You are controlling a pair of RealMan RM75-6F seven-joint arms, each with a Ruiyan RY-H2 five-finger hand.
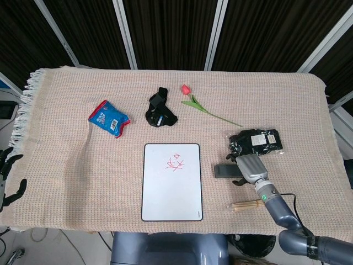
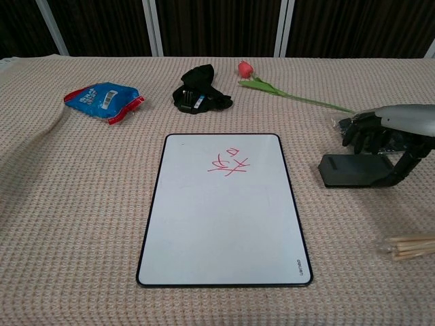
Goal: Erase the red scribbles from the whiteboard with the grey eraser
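The whiteboard (image 1: 171,187) (image 2: 221,231) lies flat at the front middle of the cloth, with red scribbles (image 1: 175,163) (image 2: 230,164) in its upper half. To its right the grey eraser (image 1: 223,171) (image 2: 348,173) rests on the cloth. My right hand (image 1: 249,166) (image 2: 391,129) hovers over the eraser's right end, fingers curved past its far edge and thumb down by its near right corner. I see no firm grip. My left hand (image 1: 7,178) hangs open off the table's left edge, seen only in the head view.
A black labelled bag (image 1: 256,140) (image 2: 408,139) lies just behind the eraser. Wooden sticks (image 1: 247,205) (image 2: 410,246) lie at the front right. Further back are a pink flower (image 1: 193,102) (image 2: 255,80), a black strap (image 1: 160,110) (image 2: 198,92) and a blue packet (image 1: 109,117) (image 2: 103,98).
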